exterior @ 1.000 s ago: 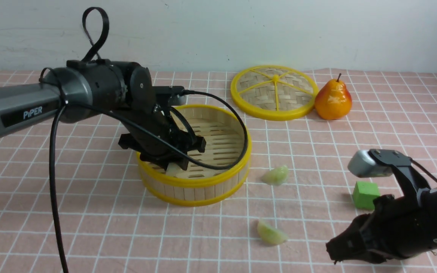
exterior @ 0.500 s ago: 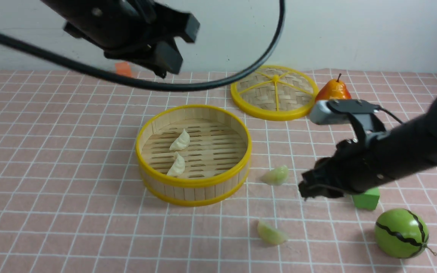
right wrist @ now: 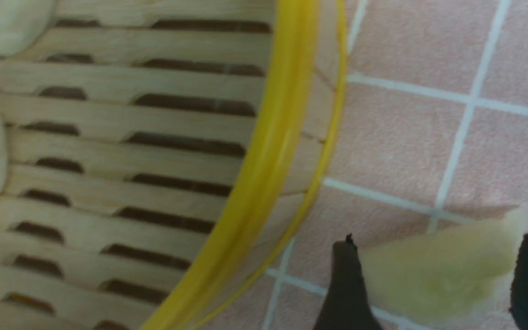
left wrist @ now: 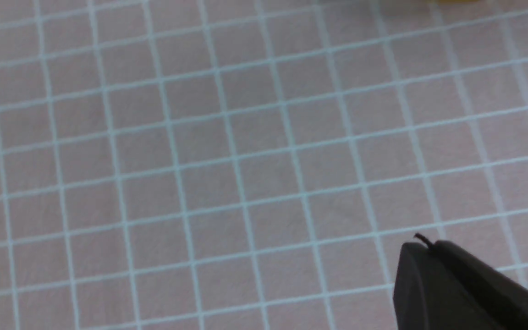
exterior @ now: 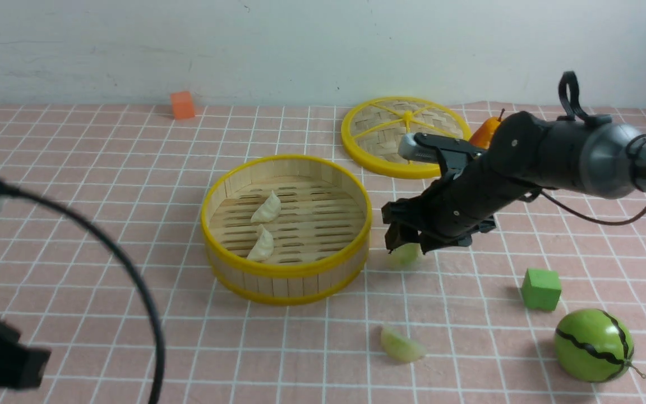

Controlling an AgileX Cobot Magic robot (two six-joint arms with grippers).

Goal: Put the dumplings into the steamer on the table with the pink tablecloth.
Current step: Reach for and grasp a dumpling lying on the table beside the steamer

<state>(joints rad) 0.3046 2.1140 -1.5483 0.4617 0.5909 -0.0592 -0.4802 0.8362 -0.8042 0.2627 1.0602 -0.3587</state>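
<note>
A: Left tool [left wrist: 424, 251]?
B: Pinched shut, empty, over bare tabletop [left wrist: 200, 137]. The steamer [exterior: 286, 274] holds two white dumplings [exterior: 267, 207].
A: Right tool [exterior: 410, 242]?
B: Spread wide astride a green dumpling [right wrist: 433, 275] just beside the steamer, not yet gripping. Probably light and slippery; pinch its plump middle. A second green dumpling [exterior: 401, 345] lies apart on the cloth.

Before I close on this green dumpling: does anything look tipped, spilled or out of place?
Nothing stands out. The steamer sits level with two white dumplings inside, its lid flat behind. One green dumpling lies inside the open right pincer; the other green dumpling lies on the cloth.
</note>
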